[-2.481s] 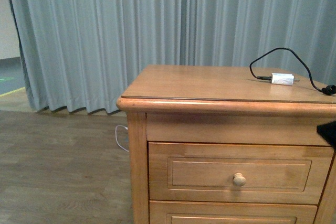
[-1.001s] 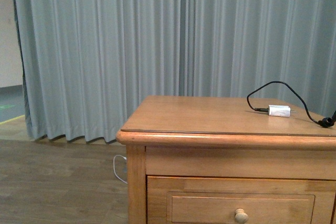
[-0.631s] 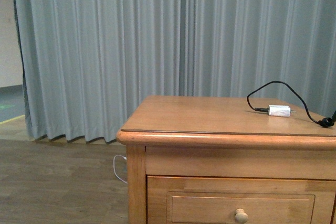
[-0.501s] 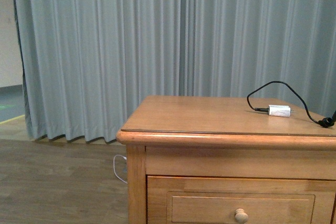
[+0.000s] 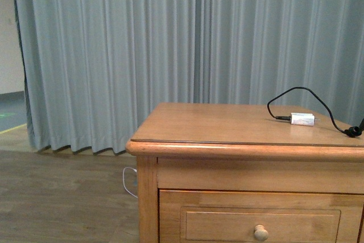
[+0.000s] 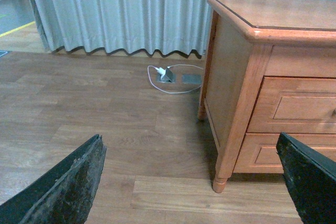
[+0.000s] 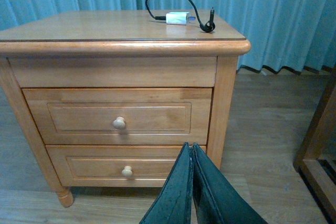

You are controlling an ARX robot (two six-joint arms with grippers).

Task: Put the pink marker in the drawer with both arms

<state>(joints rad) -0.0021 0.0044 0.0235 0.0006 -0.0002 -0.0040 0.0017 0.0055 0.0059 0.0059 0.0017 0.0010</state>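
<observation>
The honey-brown cabinet's top drawer [image 7: 118, 116] is shut, with its round knob [image 7: 119, 123] facing my right wrist camera. It also shows at the bottom of the front view [image 5: 259, 220] and from the side in the left wrist view [image 6: 304, 106]. The pink marker is not in view in any frame. My right gripper [image 7: 191, 148] is shut and empty, held in front of the cabinet, below the top drawer. My left gripper [image 6: 191, 182] is wide open and empty, out over the floor beside the cabinet's corner leg. Neither arm shows in the front view.
A small white charger block [image 5: 301, 119] with a looped black cable [image 5: 296, 92] lies on the cabinet top [image 5: 216, 123]. A lower drawer [image 7: 123, 167] sits under the top one. A white plug and cord [image 6: 167, 73] lie on the floor by the grey curtain [image 5: 170, 38]. A wooden frame [image 7: 320, 140] stands beside the cabinet.
The front view rose between 2.5 s and 1 s ago, so the cabinet sits lower in frame and a dark arm part left the edge. Nothing has moved since.
</observation>
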